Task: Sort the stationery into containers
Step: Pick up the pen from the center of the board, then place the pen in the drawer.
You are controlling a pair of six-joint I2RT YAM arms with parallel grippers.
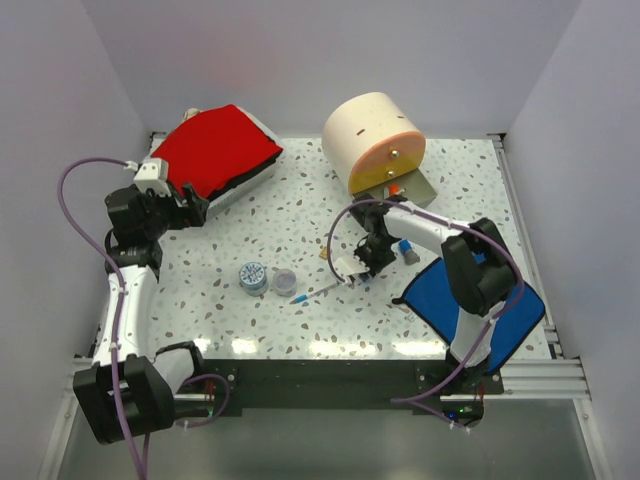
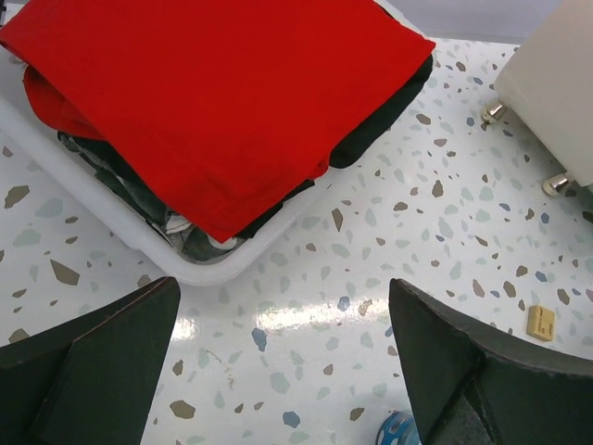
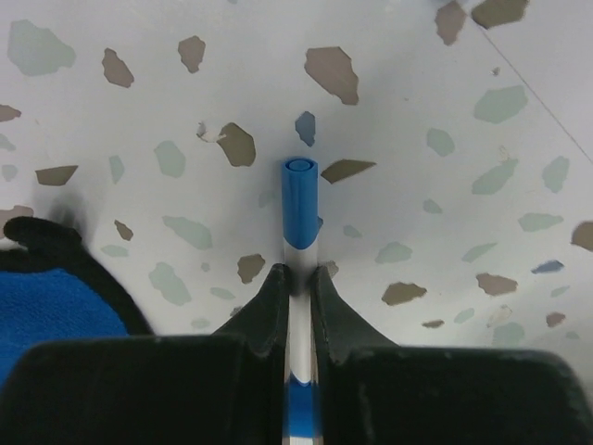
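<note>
Right fingers [image 3: 278,298] are pinched together on a thin pen [image 3: 299,199]. We can see its blue cap poking out past the tips, and the pale barrel runs back through the narrow gap between them. From above, that pen slants across the counter [image 1: 250,215] near the middle, a bit toward the near edge, with the grip at its right end. We can't tell whether it is off the surface or lying on it.

Just beside the grip, on the side of the far edge, we've got the tan cube [image 1: 324,254] on the left and the blue-grey stub [image 1: 407,248] on the right, both loose on the counter. Left of the pen's tip sit the purple tape roll [image 1: 284,280] and the blue-patterned tape roll [image 1: 253,276], side by side. The blue cloth [image 1: 470,300] lies flat at the near right corner, under the right arm.

Over to the left fingers [image 2: 102,371]: they are spread as wide as they go and hold nothing, with bare counter between them. They hang by the left edge, just short of the white case [image 2: 93,206]. Its red top [image 2: 232,93] fills the far left corner.

At the far edge, right of the middle, the cream drum [image 1: 365,125] lies on its side, drawer fronts facing us.
</note>
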